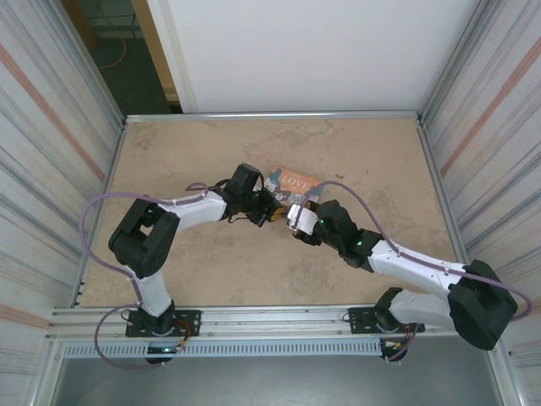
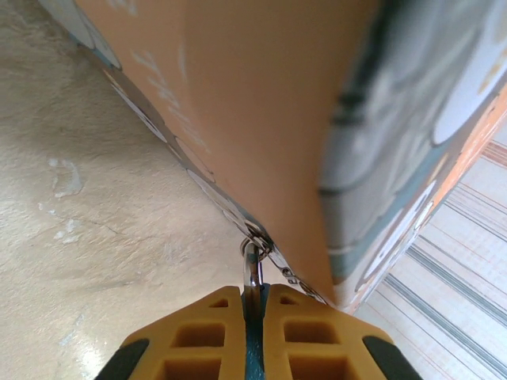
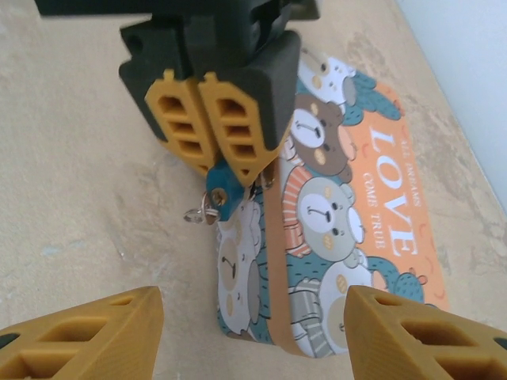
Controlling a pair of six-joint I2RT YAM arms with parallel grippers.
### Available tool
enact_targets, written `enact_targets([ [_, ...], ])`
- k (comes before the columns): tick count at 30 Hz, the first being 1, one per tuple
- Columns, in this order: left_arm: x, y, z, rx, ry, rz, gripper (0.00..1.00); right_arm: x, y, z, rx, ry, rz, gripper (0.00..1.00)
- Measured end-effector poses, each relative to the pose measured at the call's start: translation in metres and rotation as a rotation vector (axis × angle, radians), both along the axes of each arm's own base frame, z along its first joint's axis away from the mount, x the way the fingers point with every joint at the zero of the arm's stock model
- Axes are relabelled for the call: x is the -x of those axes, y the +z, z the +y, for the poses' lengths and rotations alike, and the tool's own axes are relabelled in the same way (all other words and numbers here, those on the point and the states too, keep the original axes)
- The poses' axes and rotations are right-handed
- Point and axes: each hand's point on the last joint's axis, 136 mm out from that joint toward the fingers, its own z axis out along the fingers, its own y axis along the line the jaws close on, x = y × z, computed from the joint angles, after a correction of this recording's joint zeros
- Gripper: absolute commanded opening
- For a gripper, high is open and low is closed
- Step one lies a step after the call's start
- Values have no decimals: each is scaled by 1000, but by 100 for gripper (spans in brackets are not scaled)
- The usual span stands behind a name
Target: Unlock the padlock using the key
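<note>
Where the left arm reaches the LOVE tin [image 3: 348, 214], the left fingers [image 3: 184, 119] are clamped tight on the small blue padlock [image 3: 224, 184]. Padlock sits against the tin's long side edge, silvery shackle meeting the metal fitting there. A small silvery ring [image 3: 196, 212] dangles off the padlock on the side away from the tin; whatever hangs on it is too small to make out. Tin lies on the bench [image 3: 71, 158], bear-printed lid up. At the tin's near short end, the right fingers [image 3: 87, 332] stand spread wide and grip nothing, not touching the padlock.
</note>
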Motion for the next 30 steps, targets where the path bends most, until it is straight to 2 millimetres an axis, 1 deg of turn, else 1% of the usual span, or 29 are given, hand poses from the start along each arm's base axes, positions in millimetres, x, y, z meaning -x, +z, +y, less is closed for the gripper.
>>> enact_targets([
  [3,0,0,0,0,4,6,0,-1,-9,0,26,6,2,60],
  [8,1,0,0,5,13,19,0,-4,-15,6,31,15,-3,58],
  [13,1,0,-1,7,13,21,0,-7,-23,10,48,27,-5,51],
  [21,2,0,-3,10,15,26,0,-9,-30,13,54,29,1,36],
  [23,2,1,-3,12,16,26,0,-10,-31,14,55,29,3,32],
  [30,2,1,-3,14,18,26,0,-15,-27,19,44,28,-6,24],
])
